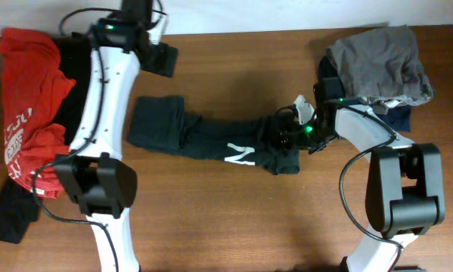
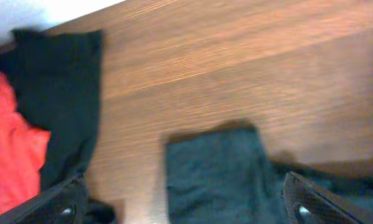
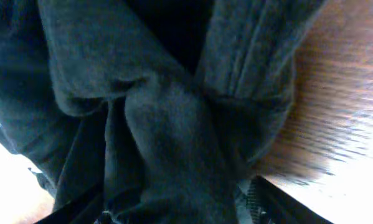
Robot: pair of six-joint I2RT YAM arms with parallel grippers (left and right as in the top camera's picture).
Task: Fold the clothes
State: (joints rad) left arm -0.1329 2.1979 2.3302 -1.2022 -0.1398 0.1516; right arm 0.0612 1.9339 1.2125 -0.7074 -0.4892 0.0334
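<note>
Lying across the middle of the surface (image 1: 234, 219), a black T-shirt (image 1: 188, 136) is seen bunched into a long, twisted strip, with white letters (image 1: 239, 155) showing near its right end. That right end is between the fingers of the right gripper (image 1: 283, 134), which are closing on it. In the right wrist view the gathered dark cloth fills nearly the whole frame and lies loose between the still-open fingers, while the wood beside it is streaked with blur. The left end of the shirt is spread flatter and lies on the surface just beside the left arm.

The left gripper (image 1: 163, 59) is held near the far edge of the surface, above bare wood, and nothing is held in it. Its fingers (image 2: 311, 202) are seen well apart at the bottom corners of the left wrist view, with the flat left end of the shirt below them.

A red garment (image 1: 29, 98) is heaped at the far left corner and along the left edge. A plain black garment (image 1: 75, 72) is partly covered by it, and more black cloth is seen towards the near left corner. At the far right corner a grey garment (image 1: 377, 64) is piled on a navy one (image 1: 398, 119).
</note>
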